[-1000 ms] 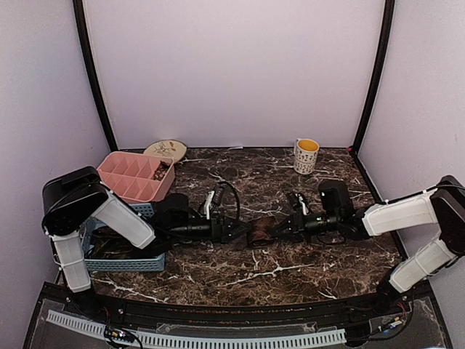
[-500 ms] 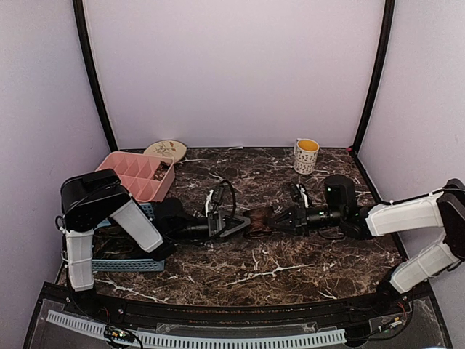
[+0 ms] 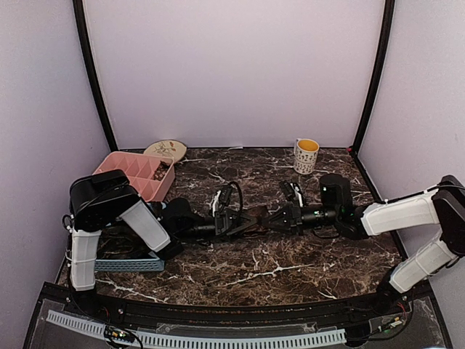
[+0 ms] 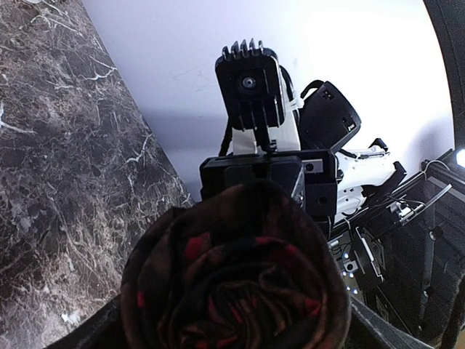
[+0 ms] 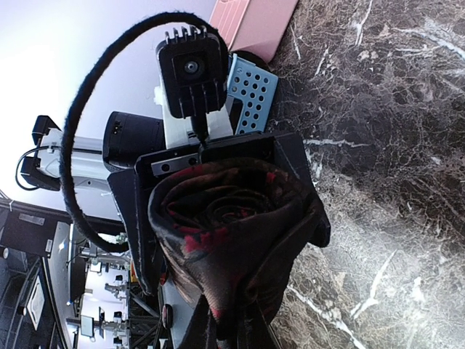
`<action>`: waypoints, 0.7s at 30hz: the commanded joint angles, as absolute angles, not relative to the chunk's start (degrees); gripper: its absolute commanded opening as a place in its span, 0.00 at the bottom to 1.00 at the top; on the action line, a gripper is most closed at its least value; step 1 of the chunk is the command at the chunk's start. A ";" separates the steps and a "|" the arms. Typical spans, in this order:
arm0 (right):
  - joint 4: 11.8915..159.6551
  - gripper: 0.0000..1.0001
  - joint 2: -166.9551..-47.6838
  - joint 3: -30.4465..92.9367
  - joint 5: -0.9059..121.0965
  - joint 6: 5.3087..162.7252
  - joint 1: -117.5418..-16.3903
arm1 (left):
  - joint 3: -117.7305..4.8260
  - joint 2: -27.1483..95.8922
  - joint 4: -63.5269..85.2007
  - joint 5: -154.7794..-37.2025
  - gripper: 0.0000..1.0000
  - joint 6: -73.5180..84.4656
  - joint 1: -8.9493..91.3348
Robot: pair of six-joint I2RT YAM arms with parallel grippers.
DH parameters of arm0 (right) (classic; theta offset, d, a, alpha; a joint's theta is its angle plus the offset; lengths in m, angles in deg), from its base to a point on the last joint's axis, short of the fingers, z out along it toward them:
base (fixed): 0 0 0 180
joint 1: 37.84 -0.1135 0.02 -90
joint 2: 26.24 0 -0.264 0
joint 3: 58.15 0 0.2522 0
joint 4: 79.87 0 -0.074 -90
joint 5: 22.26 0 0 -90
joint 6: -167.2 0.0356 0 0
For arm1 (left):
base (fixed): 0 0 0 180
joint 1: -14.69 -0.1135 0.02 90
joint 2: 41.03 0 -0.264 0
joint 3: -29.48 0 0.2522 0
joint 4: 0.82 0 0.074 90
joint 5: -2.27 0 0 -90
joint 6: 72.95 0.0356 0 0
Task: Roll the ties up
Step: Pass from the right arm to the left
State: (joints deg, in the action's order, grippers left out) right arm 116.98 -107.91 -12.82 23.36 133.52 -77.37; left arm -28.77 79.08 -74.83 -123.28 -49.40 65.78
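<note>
Coiled tie (image 5: 232,218) (seemingly) in right gripper (image 3: 269,219)

This is a robot test booth in a lab. Plain lavender walls (image 3: 232,73) and black frame posts (image 3: 93,80) close in a marble-patterned surface (image 3: 290,265) behind and to both sides of the left claw (image 3: 240,221). Two arms (image 3: 399,212) are bolted at its near edge. Beyond that claw, its wrist view shows black metal racks (image 4: 429,218) standing outside the booth.
</note>
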 commanded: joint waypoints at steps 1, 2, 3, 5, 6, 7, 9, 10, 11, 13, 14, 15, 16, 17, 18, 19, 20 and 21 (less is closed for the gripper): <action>120.52 0.00 -109.63 -10.81 22.24 133.69 -78.24 | -31.24 78.76 -76.73 -124.52 0.89 -50.15 66.73; 120.85 0.00 -110.03 -10.65 22.13 133.80 -78.38 | -31.45 78.76 -76.76 -124.51 0.88 -50.10 66.85; 121.10 0.00 -110.37 -10.56 22.12 133.95 -78.50 | -31.42 78.84 -77.11 -124.44 0.85 -50.14 66.89; 121.23 0.00 -110.52 -10.51 22.12 134.07 -78.70 | -31.21 78.98 -78.04 -124.13 0.82 -50.54 66.90; 121.22 0.00 -110.53 -10.61 22.12 134.07 -78.77 | -31.25 79.06 -78.18 -124.11 0.80 -50.66 66.90; 121.25 0.00 -110.48 -10.68 22.20 134.05 -78.79 | -31.36 79.15 -78.20 -124.23 0.79 -50.75 66.94; 121.11 0.00 -110.48 -10.60 22.25 133.98 -78.79 | -31.63 79.51 -78.72 -124.19 0.79 -51.28 66.99; 121.13 0.00 -110.52 -10.60 22.24 133.98 -78.80 | -31.65 79.73 -79.11 -124.13 0.79 -51.57 66.99; 121.09 0.00 -110.60 -10.44 22.28 133.98 -78.80 | -31.61 79.79 -79.38 -124.07 0.79 -51.71 67.01; 121.10 0.00 -110.70 -10.42 22.28 134.00 -78.80 | -31.72 79.95 -79.35 -124.10 0.79 -51.70 66.99; 121.12 0.00 -110.66 -10.48 22.27 133.96 -78.80 | -31.86 79.99 -79.19 -124.19 0.78 -51.62 67.07; 121.02 0.00 -110.70 -10.49 22.28 133.98 -78.80 | -31.91 79.99 -79.16 -124.27 0.76 -51.56 67.07; 120.99 0.00 -110.70 -10.40 22.30 133.99 -78.80 | -31.92 79.99 -79.31 -124.49 0.74 -51.53 67.08; 120.95 0.00 -110.70 -10.42 22.27 133.94 -78.80 | -31.90 79.99 -79.46 -124.67 0.72 -51.50 67.08; 120.79 0.00 -110.62 -10.47 22.36 133.88 -78.80 | -31.92 79.99 -79.56 -124.77 0.68 -51.46 67.08; 120.66 0.00 -110.62 -10.45 22.46 133.82 -78.80 | -31.92 79.99 -79.65 -124.79 0.65 -51.37 67.08; 120.46 0.00 -110.69 -10.41 22.50 133.76 -78.76 | -31.92 79.99 -79.79 -124.89 0.62 -51.34 67.08; 120.40 0.00 -110.69 -10.35 22.55 133.70 -78.79 | -31.83 79.99 -80.00 -124.91 0.57 -51.34 67.08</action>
State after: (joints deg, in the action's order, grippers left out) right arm 118.51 -110.25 -12.01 22.42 133.91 -78.35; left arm -30.35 80.15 -75.77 -123.32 -51.41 66.66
